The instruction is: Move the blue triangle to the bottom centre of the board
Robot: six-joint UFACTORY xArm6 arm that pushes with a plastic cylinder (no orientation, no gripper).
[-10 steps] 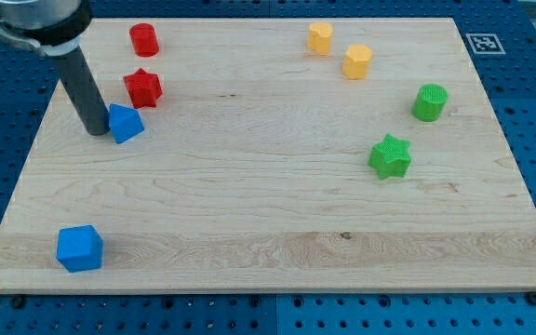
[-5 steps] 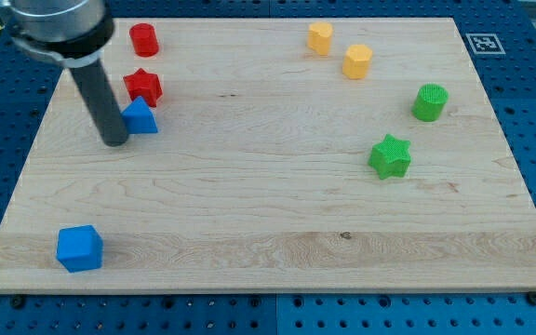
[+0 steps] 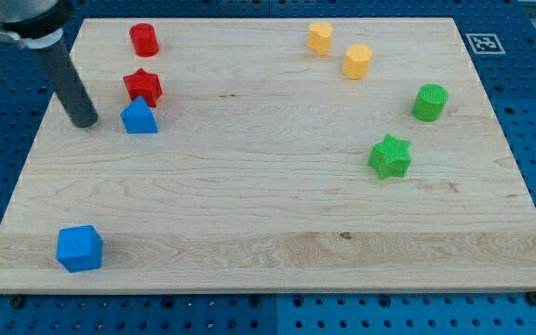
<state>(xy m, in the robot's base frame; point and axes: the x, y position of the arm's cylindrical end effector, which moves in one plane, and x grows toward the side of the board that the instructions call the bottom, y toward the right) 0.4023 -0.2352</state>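
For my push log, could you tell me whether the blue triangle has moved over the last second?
Yes: the blue triangle shifted toward the view's right and slightly up, now just below the red star.

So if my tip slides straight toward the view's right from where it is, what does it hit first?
Probably the blue triangle. My tip sits apart from it on the view's left, roughly level, with bare board between. The red star lies just above that line.

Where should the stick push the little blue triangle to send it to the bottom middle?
Judging by the layout, my tip should press the blue triangle's upper-left face, coming from the view's top left. The target lies down and right. The red star sits close above it, so slip in carefully.
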